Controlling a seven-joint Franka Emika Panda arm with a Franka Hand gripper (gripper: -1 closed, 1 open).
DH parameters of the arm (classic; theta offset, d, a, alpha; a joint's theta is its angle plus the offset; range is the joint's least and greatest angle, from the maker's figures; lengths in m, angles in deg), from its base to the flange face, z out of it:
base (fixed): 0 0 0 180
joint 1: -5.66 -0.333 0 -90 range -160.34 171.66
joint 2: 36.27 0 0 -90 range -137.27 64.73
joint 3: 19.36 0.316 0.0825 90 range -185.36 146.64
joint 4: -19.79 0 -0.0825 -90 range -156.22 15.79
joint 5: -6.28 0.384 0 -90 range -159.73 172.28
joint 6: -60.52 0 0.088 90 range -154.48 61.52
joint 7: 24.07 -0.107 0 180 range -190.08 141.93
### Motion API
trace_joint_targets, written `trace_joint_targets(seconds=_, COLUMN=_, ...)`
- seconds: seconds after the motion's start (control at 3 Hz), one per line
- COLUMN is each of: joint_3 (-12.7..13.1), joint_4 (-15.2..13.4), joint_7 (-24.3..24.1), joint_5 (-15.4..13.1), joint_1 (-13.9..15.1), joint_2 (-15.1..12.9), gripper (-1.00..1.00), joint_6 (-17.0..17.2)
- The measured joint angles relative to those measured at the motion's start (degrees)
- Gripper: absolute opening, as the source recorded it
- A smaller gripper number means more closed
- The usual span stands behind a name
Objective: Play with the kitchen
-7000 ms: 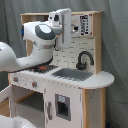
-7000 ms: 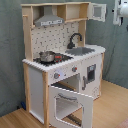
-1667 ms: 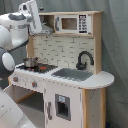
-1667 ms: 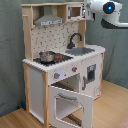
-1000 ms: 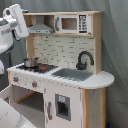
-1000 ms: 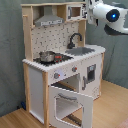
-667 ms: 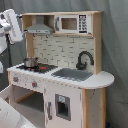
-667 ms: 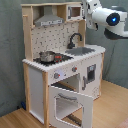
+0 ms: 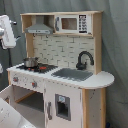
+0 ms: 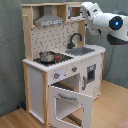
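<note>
Toy kitchen (image 10: 60,75) with oven door (image 10: 70,102) hanging open; pot (image 10: 46,56) sitting on its stove; gripper (image 10: 85,10) hovering beside its upper shelf, finger opening indiscernible.

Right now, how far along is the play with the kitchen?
Done: the oven door hangs open, and a pot sits on the stove. In hand: nothing; the arm is up beside the kitchen's top shelf, touching nothing I can see. Left: the faucet, sink and knobs show no sign of use.
</note>
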Motion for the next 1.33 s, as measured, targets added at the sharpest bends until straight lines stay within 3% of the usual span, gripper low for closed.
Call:
trace_joint_targets(seconds=0.33, joint_3=2.56, joint_4=-0.35, joint_7=1.57, joint_5=1.31, joint_1=-1.33, joint_2=-0.02, gripper=1.00, joint_6=4.63)
trace_joint_targets(seconds=0.67, joint_3=5.80, joint_4=-0.50, joint_7=1.94, joint_5=5.07, joint_1=-1.14, joint_2=-0.73, gripper=1.00, joint_6=7.58)
trace_joint_targets(seconds=1.33, joint_3=11.26, joint_4=1.35, joint_7=2.28, joint_5=14.62, joint_1=1.88, joint_2=-4.81, gripper=1.00, joint_6=7.85)
